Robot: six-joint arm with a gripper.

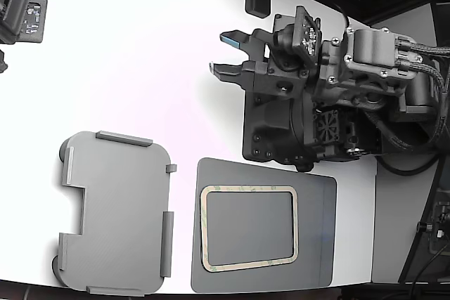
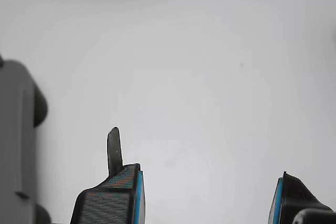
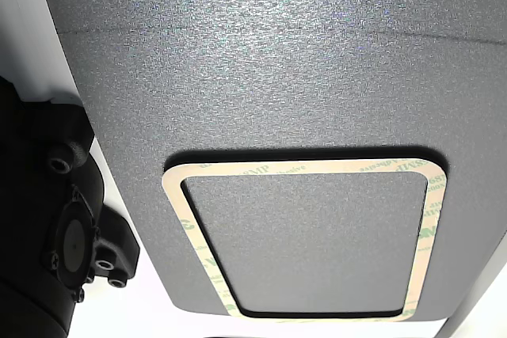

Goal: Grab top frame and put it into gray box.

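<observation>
1 thin cream-beige rectangular ring, the top frame [image 1: 249,228], lies flat on 1 dark gray smooth mat [image 1: 320,230]. At its 9 o'clock sits 1 light gray shallow box [image 1: 116,212]. At 12 o'clock, 1 black gripper [image 1: 219,53] hovers, fingers apart, empty.

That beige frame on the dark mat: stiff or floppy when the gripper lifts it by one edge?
Probably floppy: the top frame is a thin, flat ring with an open centre, so it may sag. Likely very light. It lies flush on the dark mat, so the open gripper may struggle to get under an edge.
</observation>
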